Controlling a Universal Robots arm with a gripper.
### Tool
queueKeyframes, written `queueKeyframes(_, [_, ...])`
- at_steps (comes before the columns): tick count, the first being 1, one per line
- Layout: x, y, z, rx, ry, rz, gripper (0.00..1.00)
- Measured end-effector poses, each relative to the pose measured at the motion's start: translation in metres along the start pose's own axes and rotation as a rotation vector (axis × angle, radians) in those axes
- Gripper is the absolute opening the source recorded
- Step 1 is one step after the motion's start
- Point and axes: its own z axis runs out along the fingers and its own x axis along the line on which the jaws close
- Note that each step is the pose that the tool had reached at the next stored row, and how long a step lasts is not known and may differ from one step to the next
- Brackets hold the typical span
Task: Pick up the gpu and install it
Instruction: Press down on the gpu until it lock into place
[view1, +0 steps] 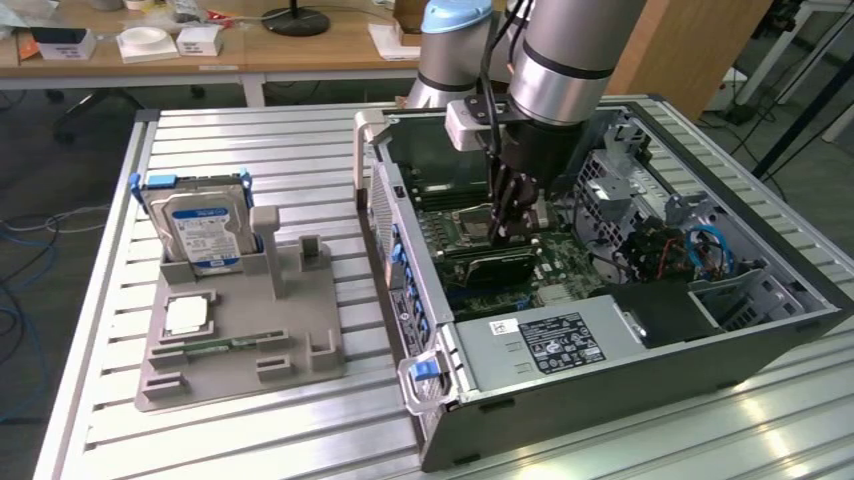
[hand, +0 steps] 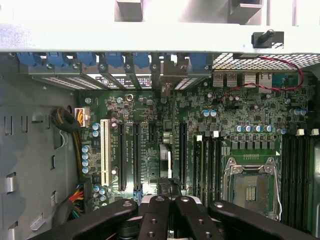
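Dark green gpu stood on edge among the motherboard slots, straight below my gripper, long axis along those slots; my fingers were drawn together over its top edge

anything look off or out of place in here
Nothing looks spilled, broken or askew. The computer case lies open on its side, and the hand is shut, low among the motherboard slots, right by the gpu. Whether the card sits square in its slot I cannot tell.
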Motion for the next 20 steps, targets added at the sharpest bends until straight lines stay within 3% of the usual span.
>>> queueKeyframes(9, [0.0, 0.0024, 0.0001, 0.0001, 0.0019, 0.0, 0.1])
queueKeyframes(20, [0.0, 0.0334, 0.0003, -0.0098, 0.0054, 0.0, 0.1])
